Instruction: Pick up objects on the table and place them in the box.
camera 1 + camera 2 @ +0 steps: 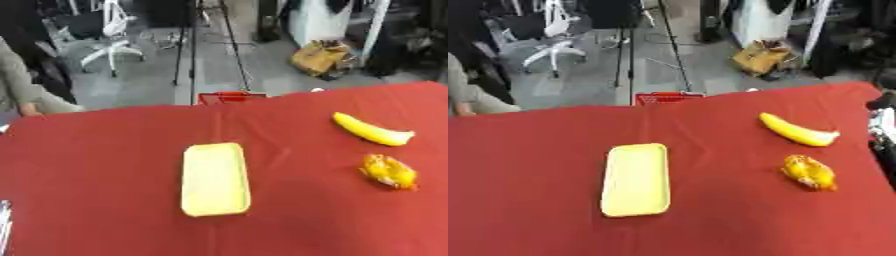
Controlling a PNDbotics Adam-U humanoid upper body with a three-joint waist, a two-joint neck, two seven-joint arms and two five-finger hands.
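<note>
A shallow yellow rectangular box [215, 179] lies flat on the red tablecloth [105, 165], a little left of the middle, long side running away from me. To the right lies a banana [371, 130], pointing from upper left to lower right. Below it sits a crumpled yellow-orange object [389, 172]. A thin silver-grey sliver of my left hand [4, 222] shows at the lower left edge. Dark and whitish clutter beyond the table shows at the right edge, right of the banana. My left hand touches nothing.
A red basket [229, 96] stands just beyond the table's far edge, near the middle. Behind it are tripod legs [185, 55], an office chair [112, 42] and a brown bag [322, 57] on the floor.
</note>
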